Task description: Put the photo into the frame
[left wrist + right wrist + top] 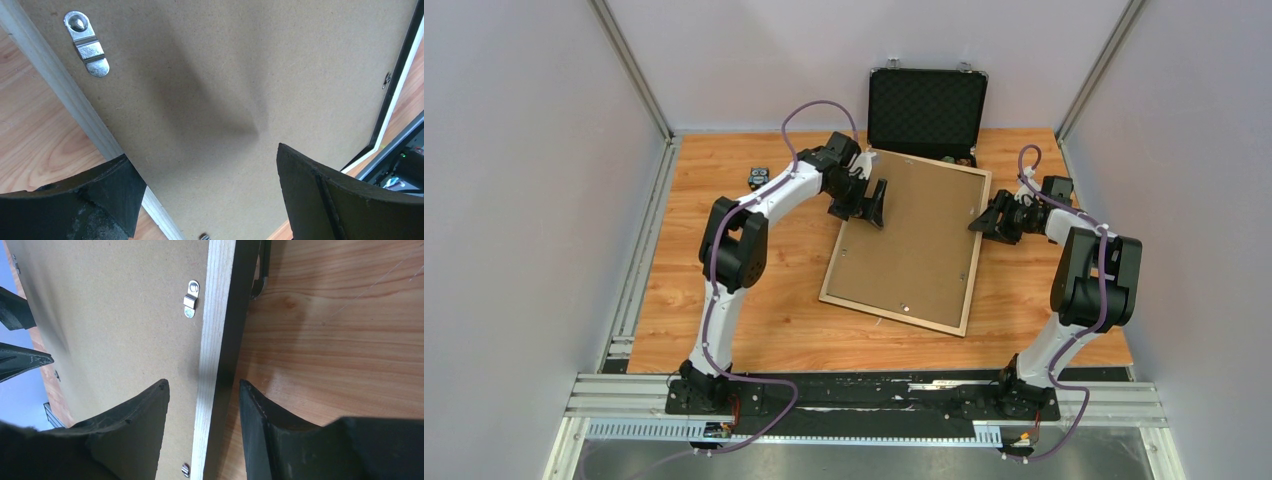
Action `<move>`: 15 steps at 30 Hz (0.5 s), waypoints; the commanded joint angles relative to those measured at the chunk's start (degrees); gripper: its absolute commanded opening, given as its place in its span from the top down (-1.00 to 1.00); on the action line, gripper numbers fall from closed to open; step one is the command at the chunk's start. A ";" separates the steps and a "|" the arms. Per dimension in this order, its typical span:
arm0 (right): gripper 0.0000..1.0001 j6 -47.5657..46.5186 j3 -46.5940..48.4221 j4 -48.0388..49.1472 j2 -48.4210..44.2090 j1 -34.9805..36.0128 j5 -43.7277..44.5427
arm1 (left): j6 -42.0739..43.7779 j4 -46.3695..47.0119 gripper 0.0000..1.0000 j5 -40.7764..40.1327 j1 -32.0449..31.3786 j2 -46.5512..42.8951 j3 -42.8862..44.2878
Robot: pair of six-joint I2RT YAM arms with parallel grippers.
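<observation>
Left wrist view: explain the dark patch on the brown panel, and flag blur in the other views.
Left wrist view: a soft shadow on the backing panel, apparently from the left hand; its fingers are soft-focus. Right wrist view: near fingers blurred, the frame sharp. Top view: even light, no glare.

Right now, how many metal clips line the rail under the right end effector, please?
2 clips: one ahead of the fingers, one between them, cut off; others may be hidden.
</observation>
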 commanded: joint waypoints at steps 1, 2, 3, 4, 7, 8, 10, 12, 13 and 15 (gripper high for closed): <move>-0.04 0.36 0.29 1.52 0.33 0.22 -0.97 | 2.22 -1.26 -1.00 -1.40 -0.83 0.20 2.67; -0.04 0.33 0.18 1.52 0.31 0.22 -0.99 | 2.33 -1.40 -1.00 -1.34 -1.12 0.33 2.75; -0.04 0.30 0.20 1.52 0.33 0.22 -0.98 | 2.41 -1.55 -1.00 -1.43 -1.24 0.41 2.92; -0.04 0.30 0.16 1.51 0.27 0.22 -0.97 | 2.47 -1.67 -1.00 -1.53 -1.46 0.45 2.96; -0.04 0.26 0.11 1.52 0.16 0.24 -0.97 | 2.54 -1.89 -1.00 -2.43 -1.54 0.38 2.82; -0.04 0.22 0.11 1.52 0.20 0.27 -0.92 | 2.63 -1.89 -1.00 -2.69 -1.51 0.18 2.74; -0.04 0.23 0.11 1.52 0.34 0.22 -0.96 | 2.66 -2.00 -1.00 -3.58 -1.52 -0.15 2.62; -0.04 0.23 0.11 1.47 0.48 0.22 -0.97 | 2.80 -2.10 -1.00 -4.18 -1.53 -0.58 2.64; -0.04 0.21 0.10 1.49 0.53 0.25 -0.97 | 2.85 -2.07 -1.00 -4.60 -1.47 -0.94 2.56; -0.04 0.21 0.03 1.47 0.53 0.22 -0.89 | 2.99 -2.12 -1.00 -5.31 -1.47 -1.47 2.46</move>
